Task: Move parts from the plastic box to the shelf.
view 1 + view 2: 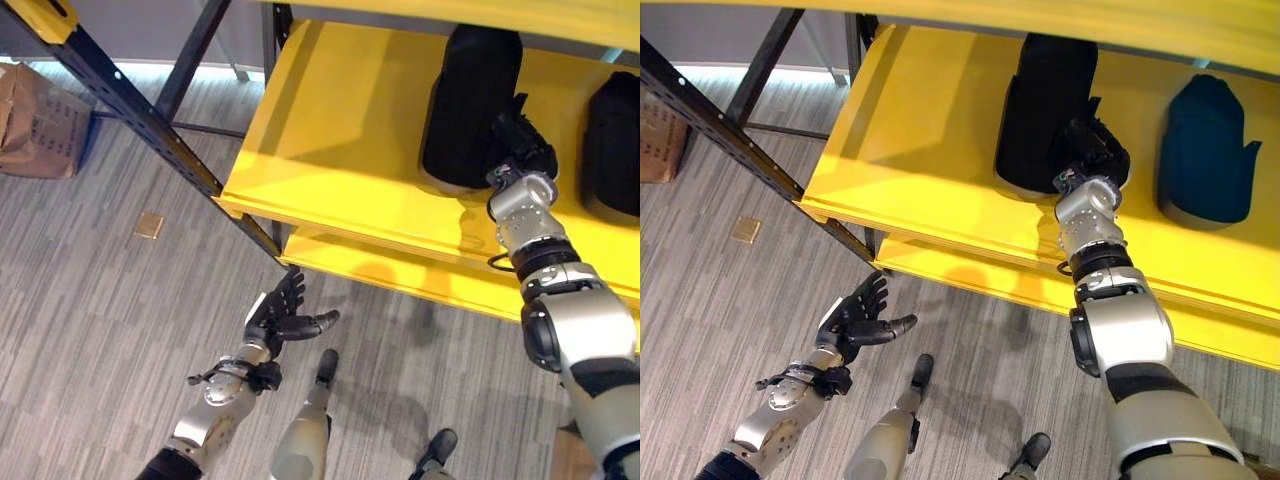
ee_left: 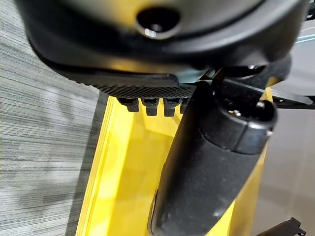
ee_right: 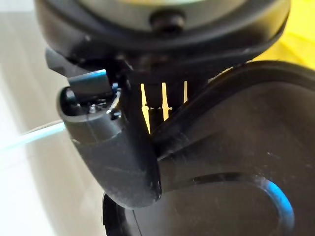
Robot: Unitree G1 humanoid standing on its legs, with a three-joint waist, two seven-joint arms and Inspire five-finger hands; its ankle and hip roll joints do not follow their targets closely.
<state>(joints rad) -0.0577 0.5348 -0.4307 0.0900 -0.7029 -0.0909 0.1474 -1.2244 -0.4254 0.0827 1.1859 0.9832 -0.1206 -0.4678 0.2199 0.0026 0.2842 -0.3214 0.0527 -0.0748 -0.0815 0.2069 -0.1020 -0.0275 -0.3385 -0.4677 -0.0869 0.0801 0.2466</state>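
My right hand (image 1: 1095, 150) is up on the yellow shelf (image 1: 930, 150), against the lower right side of a tall black part (image 1: 1045, 100). In my right wrist view the thumb (image 3: 115, 152) lies along the part's dark curved body (image 3: 236, 162) and the fingers reach past its far side, so I read the hand as wrapped round the part, though I cannot see the fingertips themselves. The part is held in my hand, not yet set down on the shelf surface.

My left hand (image 1: 280, 318) hangs low over the grey striped floor (image 1: 90, 300), in front of and below the shelf edge, well apart from the parts. Its fingers are spread and nearly straight, the thumb stuck out to the side, and it carries nothing.

No lettering that I can read on the parts or on the shelf.

Count: two parts at this shelf level. The one under my right hand is black; the second part (image 1: 1205, 150) sits to its right, apart from it, and looks dark blue in the right eye view. A lower yellow level (image 1: 400, 275) runs beneath the first. One dark metal upright (image 1: 140, 115) of the rack crosses diagonally at the left. One brown paper bag (image 1: 40, 120) sits on the floor at far left, and one small tan square (image 1: 149, 225) lies flat on the floor between bag and rack.
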